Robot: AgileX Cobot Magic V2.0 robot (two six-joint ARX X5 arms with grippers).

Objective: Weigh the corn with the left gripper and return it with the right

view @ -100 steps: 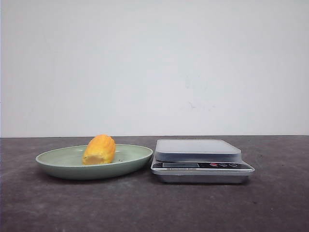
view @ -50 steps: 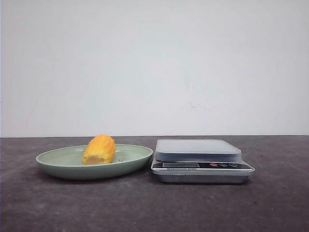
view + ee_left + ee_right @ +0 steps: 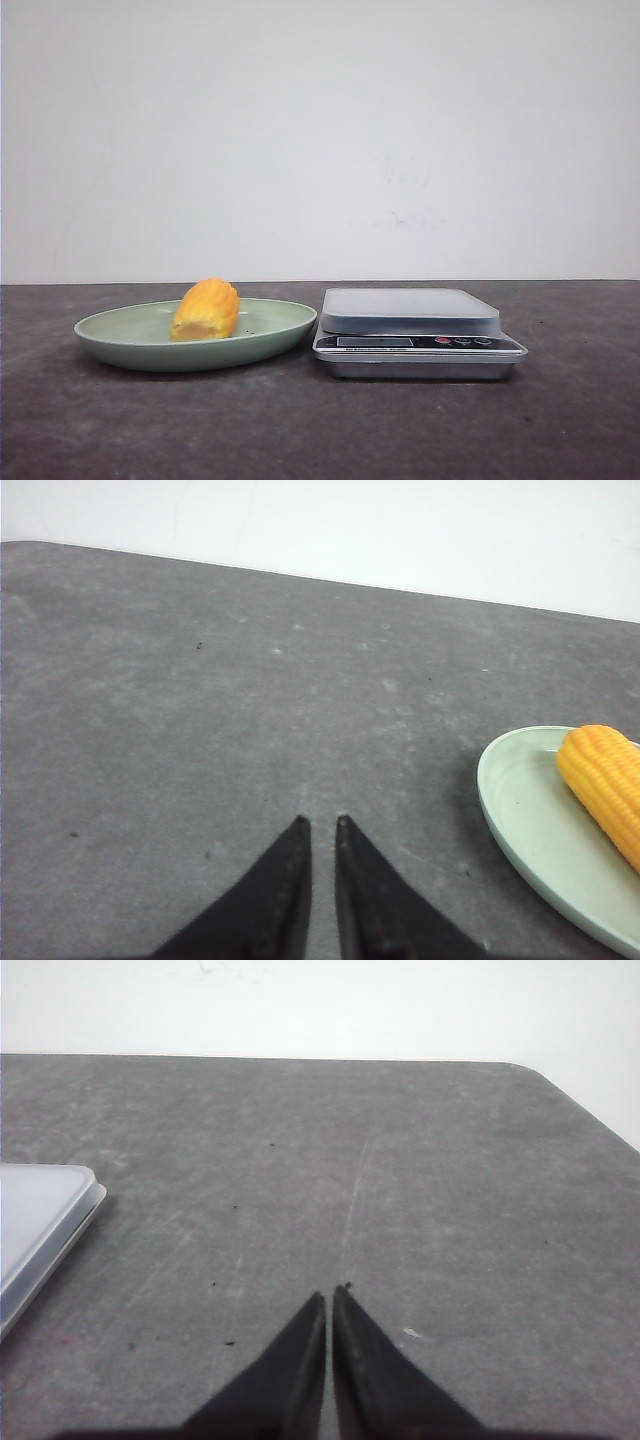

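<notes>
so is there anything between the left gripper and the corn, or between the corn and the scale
Nothing visible. The left gripper faces bare table, with the corn lying in the green plate off to one side. The scale sits right beside the plate, platform bare.

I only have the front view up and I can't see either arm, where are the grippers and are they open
Observer: The left gripper shows only in its wrist view, hanging over bare table with its fingers nearly together and nothing between them.
Operator: Is it near the corn?
Observer: The corn lies in the green plate, off to one side of the fingertips with bare table between them.
Operator: And the right one?
Observer: The right gripper is also shut and empty, over bare table, with a corner of the scale at the edge of its wrist view.
</notes>
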